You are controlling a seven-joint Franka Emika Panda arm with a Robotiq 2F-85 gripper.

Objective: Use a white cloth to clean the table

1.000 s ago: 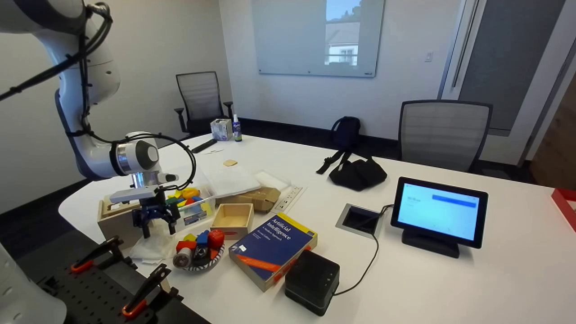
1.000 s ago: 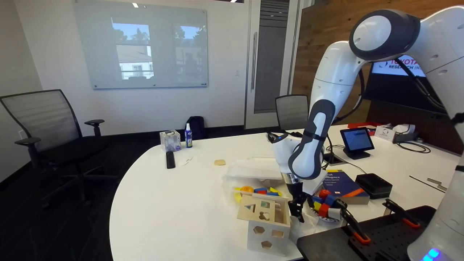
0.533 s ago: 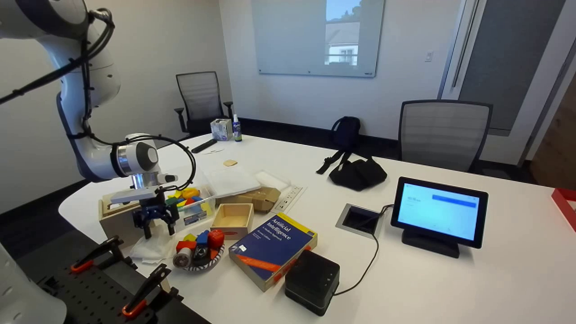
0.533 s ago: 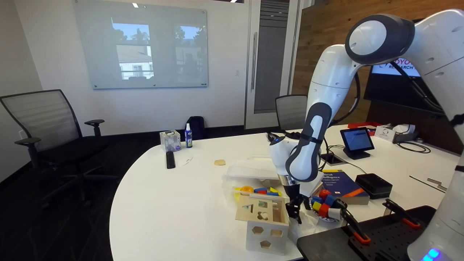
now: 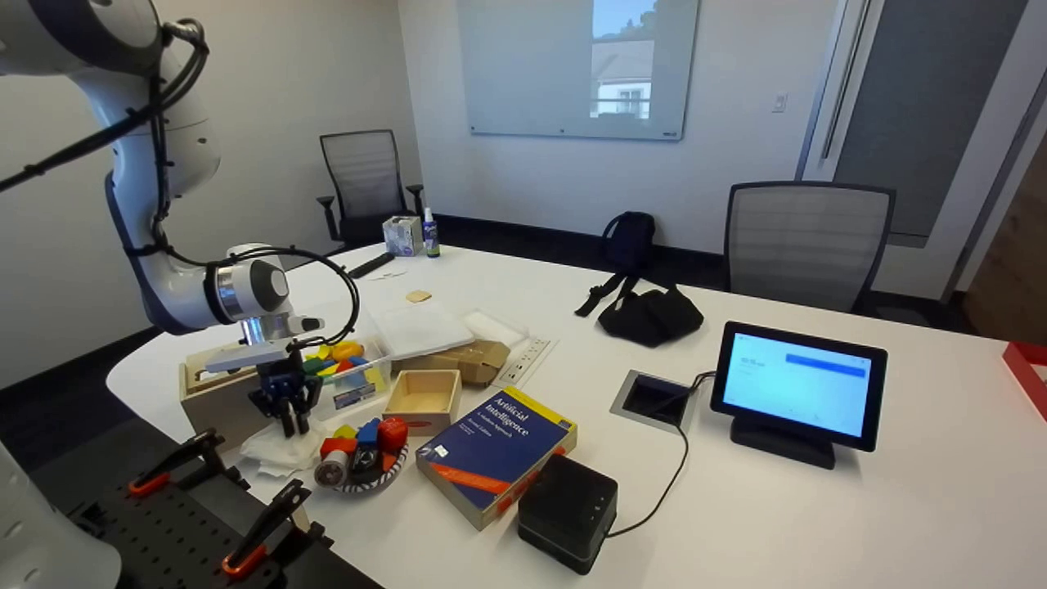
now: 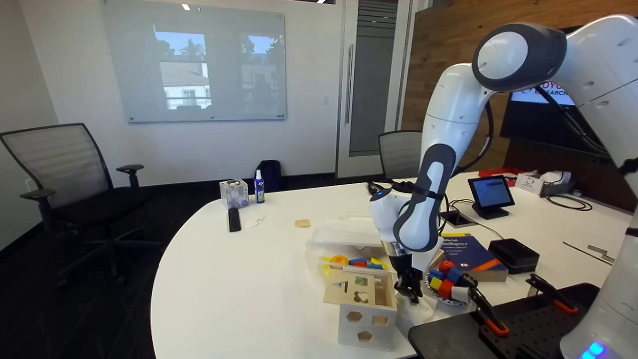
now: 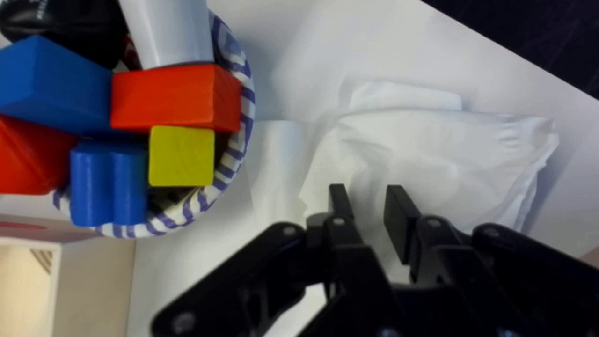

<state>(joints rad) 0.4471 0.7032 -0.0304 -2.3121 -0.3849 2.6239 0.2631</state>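
Observation:
The white cloth (image 7: 449, 159) lies crumpled and folded on the white table (image 5: 736, 523), near its edge. Pointing down at it is my gripper (image 7: 367, 201), its fingertips close above or in the folds. A narrow gap stands between the fingers (image 7: 402, 224), and white cloth shows in that gap; whether it is pinched cannot be told. In both exterior views the gripper (image 5: 295, 427) reaches down onto the cloth (image 5: 282, 454), which the fingers partly cover.
A striped-rim bowl (image 7: 248, 93) of coloured blocks sits close beside the cloth. On the opposite side stands a wooden shape box (image 6: 379, 334). A clear bin of toys (image 5: 380, 380), a small wooden box (image 5: 421, 421), a thick book (image 5: 491, 450) and clamps (image 5: 278, 511) are nearby.
The fingers have come from wide apart to a narrow gap. Beneath them the cloth looks more bunched. The arm has shifted only slightly.

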